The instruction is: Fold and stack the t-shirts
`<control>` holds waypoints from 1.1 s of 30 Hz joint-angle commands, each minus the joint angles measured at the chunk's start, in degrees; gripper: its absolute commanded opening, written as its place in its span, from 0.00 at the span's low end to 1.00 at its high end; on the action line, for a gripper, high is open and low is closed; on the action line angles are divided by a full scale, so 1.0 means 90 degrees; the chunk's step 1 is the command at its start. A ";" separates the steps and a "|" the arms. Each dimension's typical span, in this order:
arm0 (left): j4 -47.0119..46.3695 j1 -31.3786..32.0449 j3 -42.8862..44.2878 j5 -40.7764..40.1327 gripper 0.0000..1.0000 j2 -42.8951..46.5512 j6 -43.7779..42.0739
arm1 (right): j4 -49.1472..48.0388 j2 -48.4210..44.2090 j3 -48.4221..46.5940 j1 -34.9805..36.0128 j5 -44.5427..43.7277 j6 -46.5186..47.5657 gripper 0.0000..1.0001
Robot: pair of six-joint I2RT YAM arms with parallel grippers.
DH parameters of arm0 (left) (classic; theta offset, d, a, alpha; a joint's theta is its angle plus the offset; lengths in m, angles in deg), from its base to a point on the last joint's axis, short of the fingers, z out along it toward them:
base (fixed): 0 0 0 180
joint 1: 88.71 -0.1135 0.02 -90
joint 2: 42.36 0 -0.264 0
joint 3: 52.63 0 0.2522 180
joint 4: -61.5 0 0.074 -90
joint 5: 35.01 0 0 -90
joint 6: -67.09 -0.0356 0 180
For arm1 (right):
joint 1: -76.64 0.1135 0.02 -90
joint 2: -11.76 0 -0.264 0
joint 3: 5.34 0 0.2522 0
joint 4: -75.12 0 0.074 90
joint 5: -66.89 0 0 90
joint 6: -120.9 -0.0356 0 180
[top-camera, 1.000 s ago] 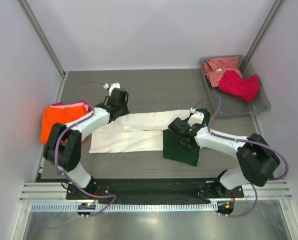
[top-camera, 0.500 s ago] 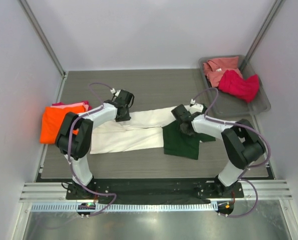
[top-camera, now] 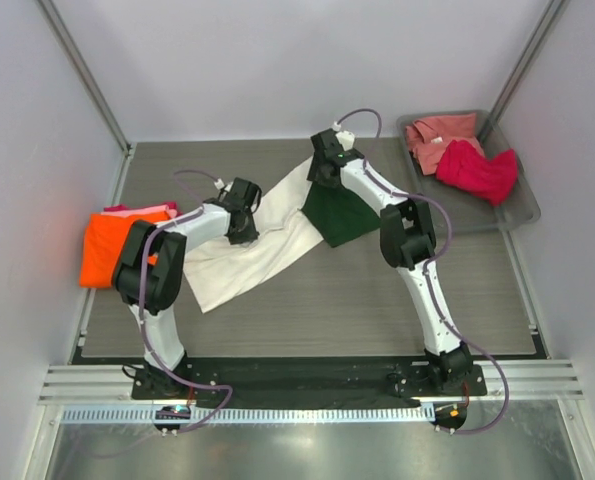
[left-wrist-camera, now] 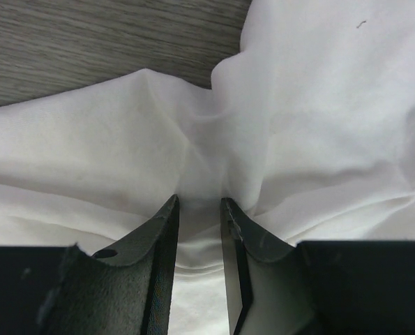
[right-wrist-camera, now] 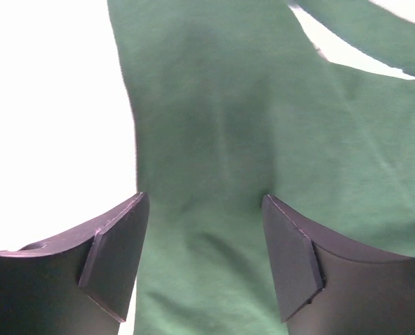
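Progress stands near the midpoint, judging by how the garments lie. Completed: an orange t-shirt (top-camera: 112,250) sits folded at 9 o'clock on the table (top-camera: 397,300), resting on a pink t-shirt (top-camera: 147,211) of which only an edge shows. Outstanding: a salmon t-shirt (top-camera: 439,135) and a crimson t-shirt (top-camera: 477,170) lie crumpled in the grey tray (top-camera: 477,218) at 2 o'clock, with neither arm near them.

Item in hand: the cream t-shirt (top-camera: 262,250) lies across the table centre in a slanted band running from 7 o'clock up toward 12 o'clock. Its dark green sleeve (top-camera: 337,212) is at the far end. The cloth is narrowed lengthwise but wrinkled, and no print is visible on the upper face.

Left gripper (left-wrist-camera: 199,202): jaws are part open on a ridge of cream cloth, with creases radiating from there. This is judged a rest on the shirt in from its edge, not a firm pinch.

Right gripper (right-wrist-camera: 204,202): jaws stand wide apart over the green sleeve. The cloth lies flat beneath, with no fold gathered between them. This is judged released.

Assessment: the cream shirt is not yet a finished fold. It needs squaring, a crosswise fold and transfer to the 9 o'clock stack. The two tray garments then remain.
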State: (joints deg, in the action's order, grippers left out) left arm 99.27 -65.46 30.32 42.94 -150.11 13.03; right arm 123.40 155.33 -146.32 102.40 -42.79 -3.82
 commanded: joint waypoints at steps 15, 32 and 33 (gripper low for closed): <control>-0.0647 0.1450 -0.1350 -0.0505 0.43 0.1404 0.2453 | -0.0094 -0.1536 0.1331 -0.0343 0.0987 0.1055 0.78; 0.0467 0.0347 -0.1886 -0.0751 0.52 0.2587 0.1006 | -0.1891 -0.4839 0.6312 -0.0362 0.0497 -0.0097 0.61; 0.0380 0.0318 -0.1964 -0.0731 0.51 0.2587 0.1016 | -0.1912 -0.4819 0.6419 -0.0362 0.0468 -0.0126 0.59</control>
State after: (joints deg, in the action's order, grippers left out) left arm 103.31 -62.01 14.74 34.83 -126.39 23.53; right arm 109.87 112.42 -90.93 99.06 -37.48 -1.33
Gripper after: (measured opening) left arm 0.516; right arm 0.609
